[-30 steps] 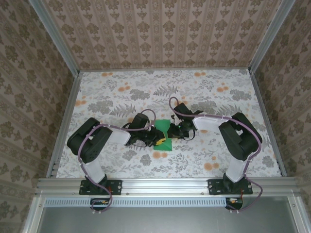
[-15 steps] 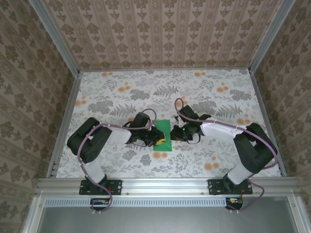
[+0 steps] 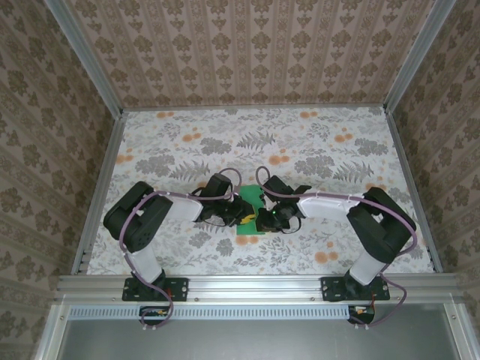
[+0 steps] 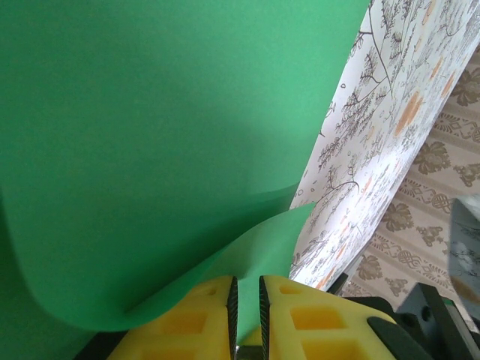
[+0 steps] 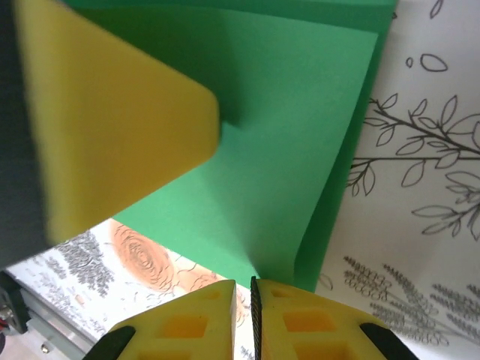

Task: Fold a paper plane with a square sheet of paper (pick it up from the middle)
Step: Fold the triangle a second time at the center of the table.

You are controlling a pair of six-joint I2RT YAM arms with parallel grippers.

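The square sheet of paper (image 3: 251, 196) is bright green and lies partly folded at the table's middle, between my two grippers. My left gripper (image 3: 242, 218) is at its left side. In the left wrist view a raised flap of the paper (image 4: 150, 135) runs between the yellow pads of that gripper (image 4: 246, 289), which is slightly open around it. My right gripper (image 3: 264, 220) is at the paper's near right part. In the right wrist view this gripper (image 5: 244, 289) is nearly shut, its tips at the near corner of the doubled paper (image 5: 277, 150). A left finger (image 5: 112, 127) shows at the upper left there.
The table (image 3: 315, 142) wears a cloth printed with grey ferns and orange flowers. Aluminium rails (image 3: 97, 187) run along its sides, with wallpapered walls behind them. Both arm bases sit on the near rail (image 3: 255, 285).
The right gripper pulled back to the right off the paper, then came back left to the paper's near right part. The left gripper kept its place on the paper.
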